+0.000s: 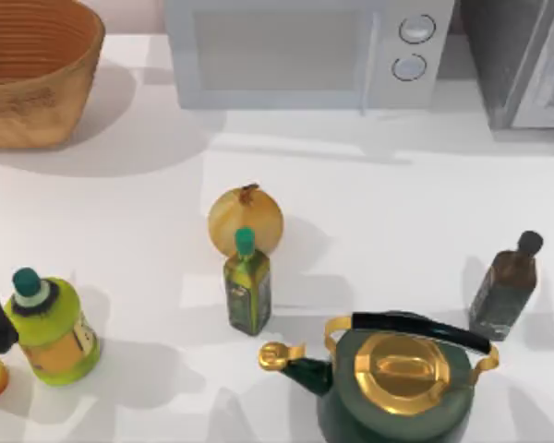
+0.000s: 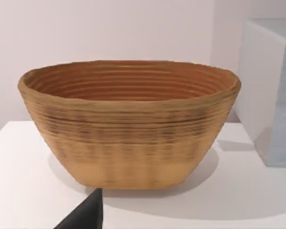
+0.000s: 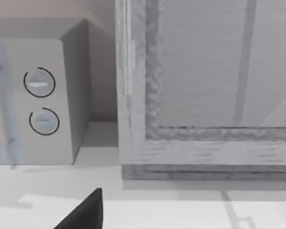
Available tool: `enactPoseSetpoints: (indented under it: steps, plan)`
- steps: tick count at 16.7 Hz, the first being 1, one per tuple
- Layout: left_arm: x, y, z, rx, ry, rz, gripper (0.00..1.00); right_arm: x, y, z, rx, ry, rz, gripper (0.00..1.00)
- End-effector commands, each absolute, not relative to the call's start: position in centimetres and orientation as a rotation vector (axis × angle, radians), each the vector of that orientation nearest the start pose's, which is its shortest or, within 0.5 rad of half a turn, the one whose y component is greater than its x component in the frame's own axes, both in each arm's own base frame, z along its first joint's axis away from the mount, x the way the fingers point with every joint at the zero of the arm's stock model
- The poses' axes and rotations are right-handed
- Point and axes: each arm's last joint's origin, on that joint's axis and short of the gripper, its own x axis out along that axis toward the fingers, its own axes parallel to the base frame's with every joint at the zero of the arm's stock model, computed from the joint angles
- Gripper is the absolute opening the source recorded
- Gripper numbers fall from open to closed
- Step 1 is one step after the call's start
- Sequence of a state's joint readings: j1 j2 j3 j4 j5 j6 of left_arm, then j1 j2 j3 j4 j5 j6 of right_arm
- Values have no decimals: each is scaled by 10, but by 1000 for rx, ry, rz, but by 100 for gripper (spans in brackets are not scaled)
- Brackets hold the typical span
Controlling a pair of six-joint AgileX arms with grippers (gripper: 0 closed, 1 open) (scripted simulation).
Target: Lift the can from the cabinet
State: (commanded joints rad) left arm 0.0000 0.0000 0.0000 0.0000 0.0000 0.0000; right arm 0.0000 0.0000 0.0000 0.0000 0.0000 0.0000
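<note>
While cabinet [image 1: 522, 65] hugs back-right edge | open tabletop [image 1: 397, 203] before it

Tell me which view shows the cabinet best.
The right wrist view: the cabinet faces the camera there, its pale front panel and base ledge plain beside the microwave. The top view catches just its corner at the table's back right. The left wrist view faces the wicker basket.

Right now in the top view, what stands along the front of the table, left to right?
Yellow-green bottle → olive oil bottle → green kettle → dark glass bottle.
</note>
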Motion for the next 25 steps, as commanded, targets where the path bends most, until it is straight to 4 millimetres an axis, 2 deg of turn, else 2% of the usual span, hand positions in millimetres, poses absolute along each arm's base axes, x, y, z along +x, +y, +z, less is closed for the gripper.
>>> enactPoseSetpoints:
  steps: [4,7,10,13,16,19,22,25]
  plan:
    - [106,-1,160,0,0,0,100,106,-1,167,-1,12,0,100]
    - [106,-1,160,0,0,0,100,108,1,198,-5,40,-1,100]
    - [106,-1,160,0,0,0,100,116,3,251,-8,54,-2,100]
    - [106,-1,160,0,0,0,100,132,8,318,-9,49,-3,100]
    - [106,-1,160,0,0,0,100,158,15,384,-8,34,-4,100]
    - [106,-1,160,0,0,0,100,189,24,440,-5,14,-3,100]
    - [106,-1,160,0,0,0,100,219,34,481,-1,-2,-2,100]
    - [106,-1,160,0,0,0,100,243,42,502,1,-5,-1,100]
